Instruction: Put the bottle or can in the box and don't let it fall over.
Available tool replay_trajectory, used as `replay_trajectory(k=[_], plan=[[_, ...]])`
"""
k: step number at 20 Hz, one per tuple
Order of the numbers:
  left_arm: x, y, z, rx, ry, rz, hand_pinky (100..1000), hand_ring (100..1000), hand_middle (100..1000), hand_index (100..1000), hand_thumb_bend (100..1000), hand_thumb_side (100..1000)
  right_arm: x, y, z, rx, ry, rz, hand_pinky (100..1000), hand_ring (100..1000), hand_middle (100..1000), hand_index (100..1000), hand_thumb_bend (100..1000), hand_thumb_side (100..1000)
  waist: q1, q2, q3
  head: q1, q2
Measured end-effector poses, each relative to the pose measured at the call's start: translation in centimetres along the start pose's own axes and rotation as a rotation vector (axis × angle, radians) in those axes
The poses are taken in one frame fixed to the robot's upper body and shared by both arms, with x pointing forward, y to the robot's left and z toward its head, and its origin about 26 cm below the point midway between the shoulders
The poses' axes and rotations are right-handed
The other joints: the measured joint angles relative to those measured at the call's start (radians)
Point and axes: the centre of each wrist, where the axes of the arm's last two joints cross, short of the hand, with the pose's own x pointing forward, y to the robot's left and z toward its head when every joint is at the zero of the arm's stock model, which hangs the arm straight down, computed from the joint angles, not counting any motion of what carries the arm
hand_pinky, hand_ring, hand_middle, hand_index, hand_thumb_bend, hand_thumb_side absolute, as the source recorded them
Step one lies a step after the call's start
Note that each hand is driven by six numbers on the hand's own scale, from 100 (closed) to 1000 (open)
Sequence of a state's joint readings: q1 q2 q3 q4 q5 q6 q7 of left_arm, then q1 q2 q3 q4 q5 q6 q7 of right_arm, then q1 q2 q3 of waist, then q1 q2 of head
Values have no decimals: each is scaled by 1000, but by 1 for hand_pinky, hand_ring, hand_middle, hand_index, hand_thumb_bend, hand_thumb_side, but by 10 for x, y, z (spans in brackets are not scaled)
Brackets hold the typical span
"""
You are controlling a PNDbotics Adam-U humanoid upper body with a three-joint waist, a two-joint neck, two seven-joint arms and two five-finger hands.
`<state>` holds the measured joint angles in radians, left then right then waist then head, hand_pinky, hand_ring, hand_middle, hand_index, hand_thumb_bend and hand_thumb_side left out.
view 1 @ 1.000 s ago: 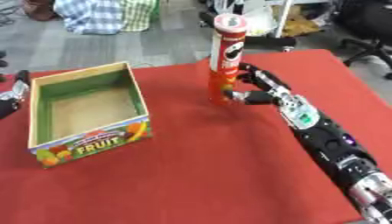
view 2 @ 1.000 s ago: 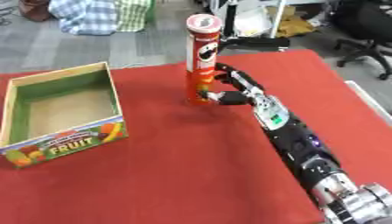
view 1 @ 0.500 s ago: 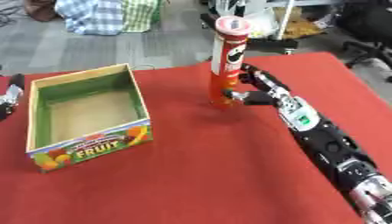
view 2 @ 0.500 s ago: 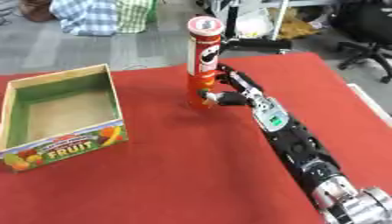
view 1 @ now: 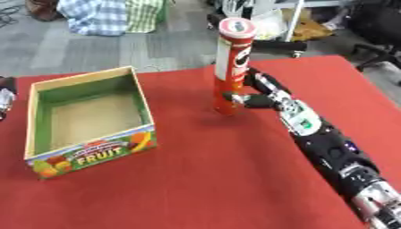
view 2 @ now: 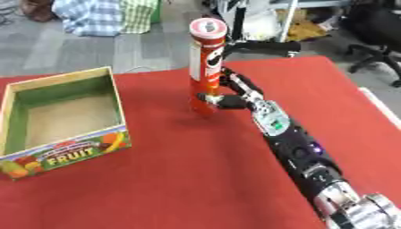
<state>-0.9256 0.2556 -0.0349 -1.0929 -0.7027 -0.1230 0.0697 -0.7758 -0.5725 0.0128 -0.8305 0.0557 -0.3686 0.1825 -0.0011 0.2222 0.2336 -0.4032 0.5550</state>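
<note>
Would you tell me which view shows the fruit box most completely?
The left eye view: the whole fruit box shows, all four walls and its printed front. The right eye view shows the same box, cut at its lower-left corner by the picture's edge.

The right arm stretches forward from the lower right, its right hand with fingers curled in a grasp.

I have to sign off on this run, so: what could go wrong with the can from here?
The tall can is held by the right hand only near its base, so it may tip during the carry. It must clear the near wall of the fruit box; a clipped rim could topple it. The left hand barely shows at the edge.
</note>
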Motion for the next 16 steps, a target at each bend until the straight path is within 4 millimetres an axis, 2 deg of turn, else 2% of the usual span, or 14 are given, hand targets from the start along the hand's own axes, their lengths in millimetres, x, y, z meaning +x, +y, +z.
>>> replay_trajectory(k=[16], plan=[[0, 1, -1, 5, 0, 6, 795, 660, 742, 903, 236, 772, 3, -7, -1, 22, -23, 18, 941, 893, 908, 943, 482, 340, 0, 9, 34, -41, -21]])
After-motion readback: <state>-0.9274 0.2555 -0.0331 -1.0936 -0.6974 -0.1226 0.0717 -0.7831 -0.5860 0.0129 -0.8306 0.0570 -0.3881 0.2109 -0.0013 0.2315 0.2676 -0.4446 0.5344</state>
